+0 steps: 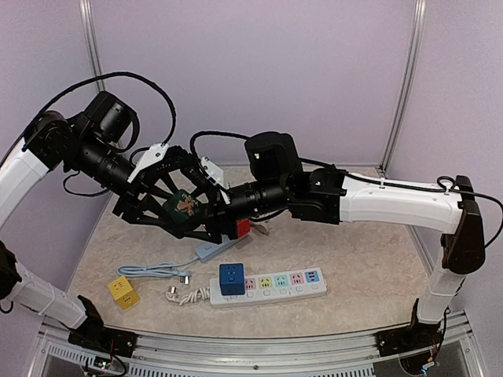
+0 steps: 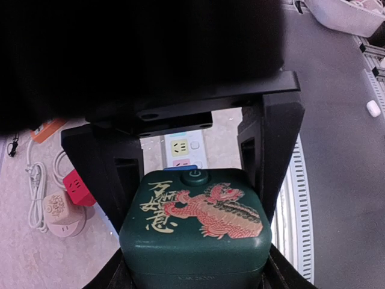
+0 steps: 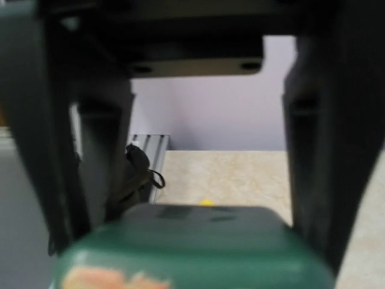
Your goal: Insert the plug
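The counter [image 1: 369,259] carries the power strip [image 1: 275,284] near its front edge, long axis running left to right. Its left socket is taken by a blue cube [image 1: 231,278]; the sockets to the right are free.

The green plug [image 1: 182,208] hangs in the air, farther back and to the left of the strip, so insertion probably means moving it down, nearer and to the right. The left gripper [image 1: 174,214] has its jaws clamped on the green plug. The right gripper [image 3: 198,229] straddles it too, but that view is too blurred to tell whether its jaws press. The right arm looks nearer the free sockets.

The plug's prongs are hidden, so I cannot tell which way they face.
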`<state>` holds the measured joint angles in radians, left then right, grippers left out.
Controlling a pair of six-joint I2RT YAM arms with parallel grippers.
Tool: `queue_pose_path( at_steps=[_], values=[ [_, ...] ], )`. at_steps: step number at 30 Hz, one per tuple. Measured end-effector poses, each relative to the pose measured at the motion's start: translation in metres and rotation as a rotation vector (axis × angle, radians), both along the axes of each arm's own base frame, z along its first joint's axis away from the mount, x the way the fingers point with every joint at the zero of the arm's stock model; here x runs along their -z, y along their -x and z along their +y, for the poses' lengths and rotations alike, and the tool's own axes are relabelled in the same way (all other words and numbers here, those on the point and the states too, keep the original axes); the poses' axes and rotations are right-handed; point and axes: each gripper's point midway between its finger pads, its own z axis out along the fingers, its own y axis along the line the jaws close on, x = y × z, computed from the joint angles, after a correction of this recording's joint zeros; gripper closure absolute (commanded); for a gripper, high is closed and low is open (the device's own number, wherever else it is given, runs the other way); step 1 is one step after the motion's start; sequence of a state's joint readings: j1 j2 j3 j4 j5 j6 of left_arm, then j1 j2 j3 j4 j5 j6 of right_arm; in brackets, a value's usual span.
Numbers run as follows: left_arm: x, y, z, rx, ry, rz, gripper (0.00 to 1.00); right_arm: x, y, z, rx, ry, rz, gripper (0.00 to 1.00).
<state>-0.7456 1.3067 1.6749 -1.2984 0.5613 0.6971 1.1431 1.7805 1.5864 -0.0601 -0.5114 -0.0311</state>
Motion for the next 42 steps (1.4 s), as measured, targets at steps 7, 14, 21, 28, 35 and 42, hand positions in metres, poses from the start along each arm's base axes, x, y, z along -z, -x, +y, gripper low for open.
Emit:
queue_pose_path(
  at_steps=[7,14,21,28,35,42],
  values=[
    [0.000,-0.001,0.002,-0.038,-0.002,0.032,1.00,-0.002,0.003,0.001,-0.012,0.005,0.015,1.00],
    [-0.003,-0.002,0.001,-0.060,0.008,0.065,0.01,-0.004,0.007,-0.001,-0.039,0.006,0.090,1.00],
    [-0.035,-0.020,0.012,-0.126,0.082,-0.022,0.01,-0.014,-0.008,-0.016,0.053,0.062,0.322,1.00],
    [-0.082,-0.008,0.033,-0.166,0.168,-0.179,0.01,-0.069,-0.019,-0.046,0.164,-0.102,0.599,1.00],
    [-0.084,-0.013,0.043,-0.220,0.150,-0.234,0.01,-0.087,-0.034,-0.063,0.305,-0.173,0.676,1.00],
    [-0.035,-0.054,0.069,-0.446,-0.013,-0.248,0.01,-0.025,-0.067,-0.115,0.768,0.040,0.650,1.00]
  ],
)
